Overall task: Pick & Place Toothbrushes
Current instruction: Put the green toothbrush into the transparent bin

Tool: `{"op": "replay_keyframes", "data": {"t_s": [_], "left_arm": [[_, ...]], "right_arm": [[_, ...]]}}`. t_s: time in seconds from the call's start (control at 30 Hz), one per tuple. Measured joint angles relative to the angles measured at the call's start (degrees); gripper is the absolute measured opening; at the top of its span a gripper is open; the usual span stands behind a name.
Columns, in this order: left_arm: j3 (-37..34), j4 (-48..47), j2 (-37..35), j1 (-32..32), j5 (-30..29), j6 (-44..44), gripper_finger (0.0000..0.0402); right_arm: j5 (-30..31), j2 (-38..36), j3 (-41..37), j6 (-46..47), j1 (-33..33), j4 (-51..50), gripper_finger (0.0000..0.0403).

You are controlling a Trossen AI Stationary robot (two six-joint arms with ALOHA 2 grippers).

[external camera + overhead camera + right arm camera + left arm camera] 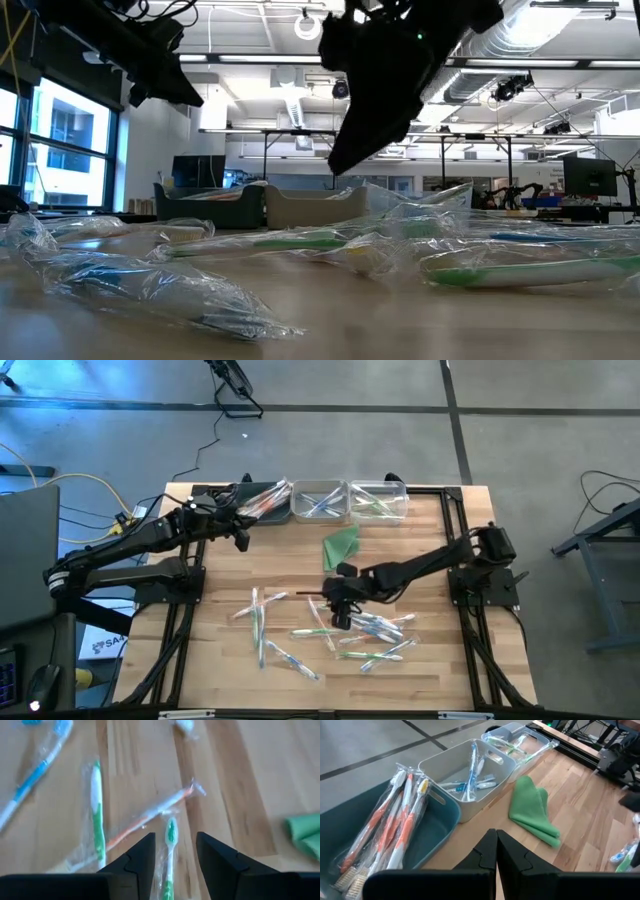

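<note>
Light wooden slatted table (440,550) seen from above w/ two dark arms. Along the far edge sit three bins: a dark teal plastic tub (432,827) holding orange-handled wrapped brushes, a white plastic tub (492,767) w/ blue ones, a clear plastic tub (532,740) w/ green ones; just in front lies a folded green cloth (342,545). Left gripper (496,851) hovers by the teal tub, fingers pressed together, nothing between them. Right gripper (175,850) hangs over the scattered pile of thin wrapped toothbrushes (330,635) mid-table, jaws partly apart, empty. A green-and-white wrapped toothbrush (170,852) lies lengthwise in the gap between its fingers; an orange-handled wrapped toothbrush (150,815) crosses just beyond it. To grip well: descend straight, close on the handle not the loose wrapper; avoid snagging the orange one, which prob. touches its wrapper, hard to tell.
</note>
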Motion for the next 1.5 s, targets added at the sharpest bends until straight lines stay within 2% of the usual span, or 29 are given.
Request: {"op": "replay_keyframes", "data": {"t_s": [0.37,1.17,1.3,1.5], "left_arm": [[0.0,0.0,0.0,0.0,0.0,0.0,0.0000],[0.0,-1.5,0.0,0.0,0.0,0.0,0.0000],[0.0,-2.1,0.0,0.0,-0.1,0.0,0.0000],[0.0,-2.3,0.0,0.0,-0.1,0.0,0.0000]], "right_arm": [[0.3,7.3,0.0,0.2,1.0,4.5,0.0136],[1.8,11.9,0.1,0.1,0.9,8.6,0.0136],[1.7,11.8,0.1,-0.3,0.9,8.6,0.0120],[2.1,11.8,0.1,-0.3,0.9,8.5,0.0068]]}}
